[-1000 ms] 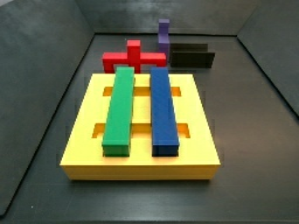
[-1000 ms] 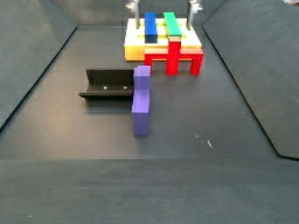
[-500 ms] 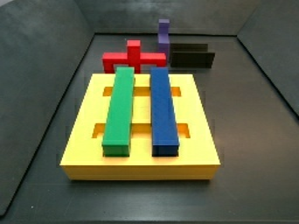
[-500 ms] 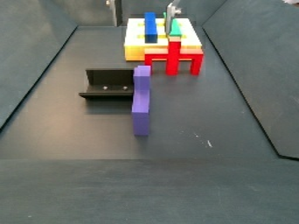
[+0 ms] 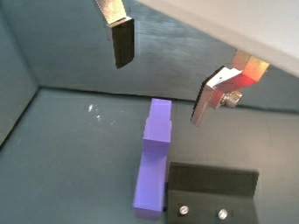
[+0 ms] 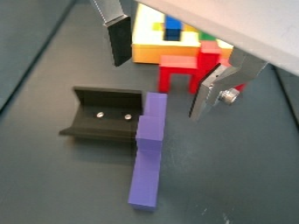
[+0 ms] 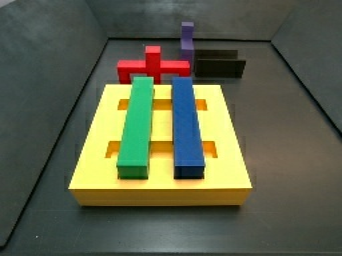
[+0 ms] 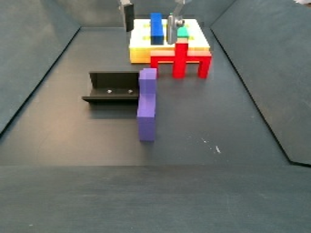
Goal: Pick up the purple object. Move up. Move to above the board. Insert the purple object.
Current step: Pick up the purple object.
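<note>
The long purple block [image 8: 147,104] lies flat on the dark grey table floor [image 8: 231,173], near the middle of the table in a side view, its length running from the near edge toward the far edge. In both wrist views the purple block [image 6: 147,150] shows a stepped outline, its middle portion rising above both ends. The dark L-shaped fixture [image 8: 112,89] stands just beside that block on its side toward the left table edge in that side view, and two small screw heads show in its base plate [image 6: 105,114].

The gripper [image 6: 162,63] hangs in the air above the block, its flat silver fingers [image 5: 121,37] spread wide with nothing between them, well clear of the purple piece. In a side view only the gripper [image 8: 152,13] fingertips show at the far edge of the table, over the board.

The yellow rectangular board [image 7: 163,150] sits toward the far edge in a side view [image 8: 168,47]. A long green bar [image 7: 136,122] and a long blue bar [image 7: 186,124] lie side by side across its slots. A red cross-shaped block [image 7: 155,67] stands just beside the board, between the board and the purple block [image 7: 187,38], and the fixture [image 7: 221,65] is close by it.
</note>
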You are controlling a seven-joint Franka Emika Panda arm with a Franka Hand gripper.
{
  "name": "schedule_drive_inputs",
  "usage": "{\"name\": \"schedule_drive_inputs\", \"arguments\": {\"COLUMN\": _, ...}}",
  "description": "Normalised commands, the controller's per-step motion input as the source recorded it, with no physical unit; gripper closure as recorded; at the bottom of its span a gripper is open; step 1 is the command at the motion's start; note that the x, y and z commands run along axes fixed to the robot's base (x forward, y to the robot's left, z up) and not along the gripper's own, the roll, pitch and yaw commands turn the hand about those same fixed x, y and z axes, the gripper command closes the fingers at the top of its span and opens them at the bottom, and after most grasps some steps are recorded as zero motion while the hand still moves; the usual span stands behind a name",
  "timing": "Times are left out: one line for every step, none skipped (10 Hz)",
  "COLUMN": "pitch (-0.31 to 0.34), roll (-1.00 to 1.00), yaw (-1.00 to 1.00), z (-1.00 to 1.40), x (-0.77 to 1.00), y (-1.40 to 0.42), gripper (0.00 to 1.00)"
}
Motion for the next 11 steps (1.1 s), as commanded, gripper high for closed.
{"name": "schedule_drive_inputs", "arguments": {"pitch": 0.0, "roll": -0.07, "yaw": -1.0, "z": -0.21, "x": 0.0, "y": 0.0, "gripper": 0.0}}
{"name": "schedule_drive_inputs", "arguments": {"pitch": 0.0, "roll": -0.08, "yaw": -1.0, "z": -0.24, "x": 0.01, "y": 0.0, "gripper": 0.0}}
{"name": "schedule_drive_inputs", "arguments": {"pitch": 0.0, "roll": -0.07, "yaw": -1.0, "z": -0.25, "x": 0.01, "y": 0.0, "gripper": 0.0}}
{"name": "schedule_drive_inputs", "arguments": {"pitch": 0.0, "roll": -0.02, "yaw": -1.0, "z": -0.26, "x": 0.01, "y": 0.0, "gripper": 0.0}}
{"name": "schedule_drive_inputs", "arguments": {"pitch": 0.0, "roll": 0.0, "yaw": -1.0, "z": -0.27, "x": 0.0, "y": 0.0, "gripper": 0.0}}
{"name": "schedule_drive_inputs", "arguments": {"pitch": 0.0, "roll": -0.01, "yaw": -1.0, "z": -0.25, "x": 0.07, "y": 0.01, "gripper": 0.0}}
{"name": "schedule_drive_inputs", "arguments": {"pitch": 0.0, "roll": -0.02, "yaw": -0.97, "z": -0.26, "x": 0.13, "y": 0.04, "gripper": 0.0}}
{"name": "schedule_drive_inputs", "arguments": {"pitch": 0.0, "roll": -0.05, "yaw": -0.91, "z": -0.28, "x": 0.21, "y": 0.06, "gripper": 0.0}}
{"name": "schedule_drive_inputs", "arguments": {"pitch": 0.0, "roll": -0.04, "yaw": -0.9, "z": -0.28, "x": 0.21, "y": 0.08, "gripper": 0.0}}
{"name": "schedule_drive_inputs", "arguments": {"pitch": 0.016, "roll": -0.04, "yaw": -0.88, "z": -0.26, "x": 0.21, "y": 0.09, "gripper": 0.0}}
{"name": "schedule_drive_inputs", "arguments": {"pitch": 0.013, "roll": -0.06, "yaw": -0.82, "z": -0.28, "x": 0.13, "y": 0.09, "gripper": 0.0}}
